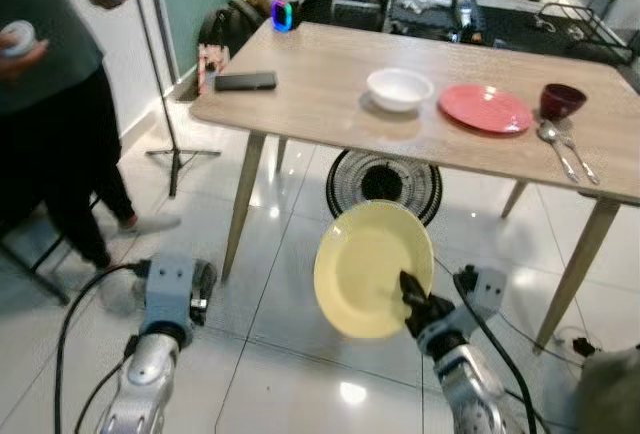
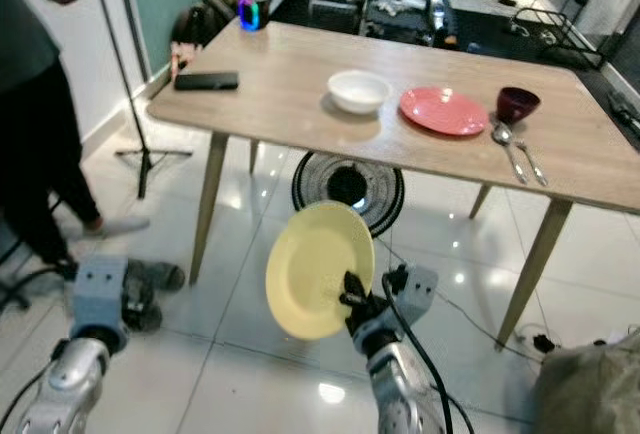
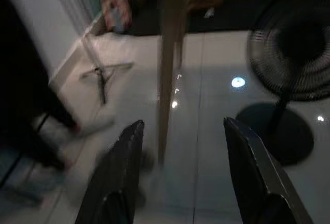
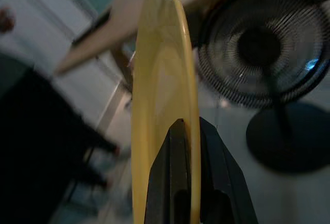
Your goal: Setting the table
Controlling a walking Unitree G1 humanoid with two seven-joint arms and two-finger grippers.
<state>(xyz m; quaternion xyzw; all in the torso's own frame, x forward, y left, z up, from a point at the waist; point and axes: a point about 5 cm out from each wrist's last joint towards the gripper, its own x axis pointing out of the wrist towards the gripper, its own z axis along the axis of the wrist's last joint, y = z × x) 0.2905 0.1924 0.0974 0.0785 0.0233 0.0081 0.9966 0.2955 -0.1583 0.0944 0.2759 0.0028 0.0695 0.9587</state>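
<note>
My right gripper (image 1: pixel 410 292) is shut on the lower rim of a yellow plate (image 1: pixel 372 268), holding it upright below the table's front edge, above the floor. In the right wrist view the plate (image 4: pixel 162 84) stands edge-on between the two black fingers (image 4: pixel 172 182). On the wooden table (image 1: pixel 310 94) sit a white bowl (image 1: pixel 399 88), a red plate (image 1: pixel 485 108), a dark red cup (image 1: pixel 562 100) and a spoon and a fork. My left gripper (image 3: pixel 183 175) hangs low at the left, open, with nothing between its fingers.
A person (image 1: pixel 50 104) stands at the left holding controllers. A black phone (image 1: pixel 245 81) lies on the table's left end. A black floor fan (image 1: pixel 385 184) sits under the table. A tripod stand (image 1: pixel 165 104) is by the wall. Table legs (image 1: pixel 243 204) stand ahead.
</note>
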